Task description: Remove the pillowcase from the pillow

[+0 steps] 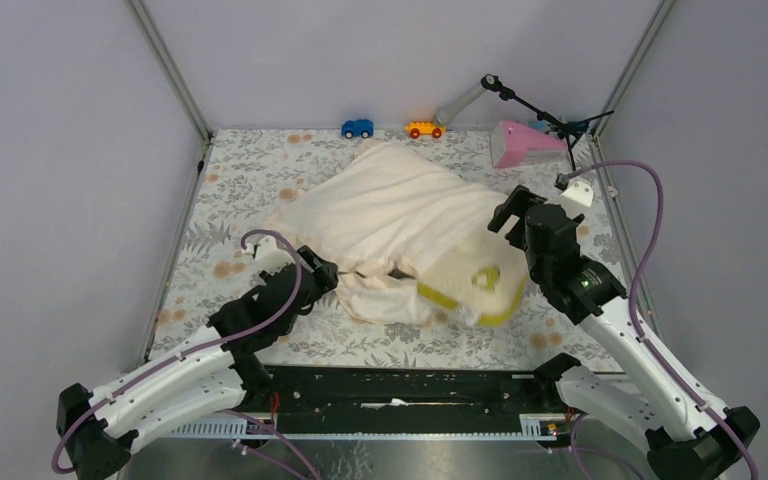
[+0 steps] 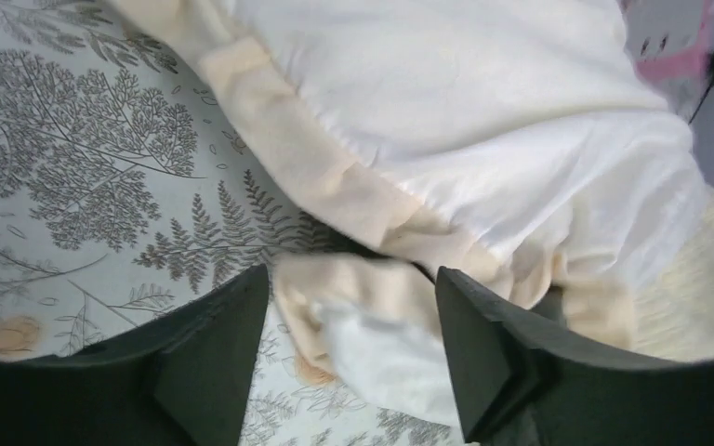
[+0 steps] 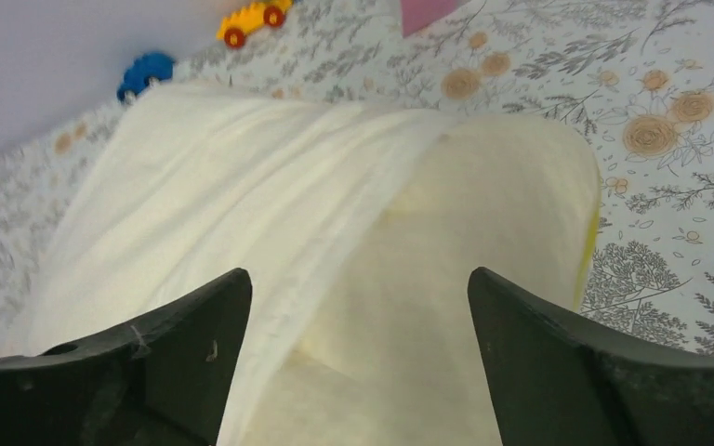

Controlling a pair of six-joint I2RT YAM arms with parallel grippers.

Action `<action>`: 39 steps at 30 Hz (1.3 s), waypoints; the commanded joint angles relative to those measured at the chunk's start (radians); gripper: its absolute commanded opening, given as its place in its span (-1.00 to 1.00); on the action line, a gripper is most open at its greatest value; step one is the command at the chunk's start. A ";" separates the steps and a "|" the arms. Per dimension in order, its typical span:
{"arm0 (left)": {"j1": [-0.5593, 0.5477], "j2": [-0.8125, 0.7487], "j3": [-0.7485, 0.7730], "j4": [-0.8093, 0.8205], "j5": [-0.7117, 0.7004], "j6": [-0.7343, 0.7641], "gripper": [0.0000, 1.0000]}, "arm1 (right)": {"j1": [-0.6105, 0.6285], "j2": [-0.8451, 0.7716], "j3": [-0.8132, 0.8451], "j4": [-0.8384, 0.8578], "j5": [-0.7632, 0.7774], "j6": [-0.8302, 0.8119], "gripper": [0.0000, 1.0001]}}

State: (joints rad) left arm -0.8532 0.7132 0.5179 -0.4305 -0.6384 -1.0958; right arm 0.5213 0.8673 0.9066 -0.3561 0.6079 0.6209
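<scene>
Reaching low from lower left, the left fingers point(image 2: 453, 311) stand parted, unclamped, around the ruffled border of the limp pillowcase point(image 2: 446, 121). The right fingers point(image 3: 226, 302) gape empty above the thick pale-yellow pillow point(image 3: 502, 204).

A thick pale-yellow quilted pillow point(image 1: 457, 266) poked its near corner from a cream-white ruffled fabric pillowcase point(image 1: 400, 210). Left of the pillow sat the left end effector point(image 1: 328, 272), right of it the right end effector point(image 1: 508, 214).

Cream-white pillowcase point(image 1: 390, 215), wrinkled, with a ruffled border at its near opening, covers most of the pale-yellow quilted pillow point(image 1: 465, 275), whose near-right corner protrudes. Both lie diagonally mid-table point(image 1: 240, 180).
</scene>
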 commanded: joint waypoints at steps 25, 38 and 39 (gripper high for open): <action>0.001 0.754 0.574 0.192 0.721 0.519 0.67 | 0.016 0.086 -0.222 -0.175 -0.101 0.142 0.99; 0.279 0.722 0.427 0.259 0.747 0.418 -1.00 | 0.008 0.054 -0.266 -0.103 -0.065 0.163 -1.00; 0.323 0.677 0.403 0.255 0.737 0.410 -1.00 | 0.001 0.040 -0.250 -0.121 -0.023 0.155 -1.00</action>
State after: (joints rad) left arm -0.6601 1.5536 0.9890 -0.2016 0.1432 -0.6586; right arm 0.5346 0.9730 0.6289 -0.4183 0.4301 0.7830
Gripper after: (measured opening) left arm 0.011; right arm 0.033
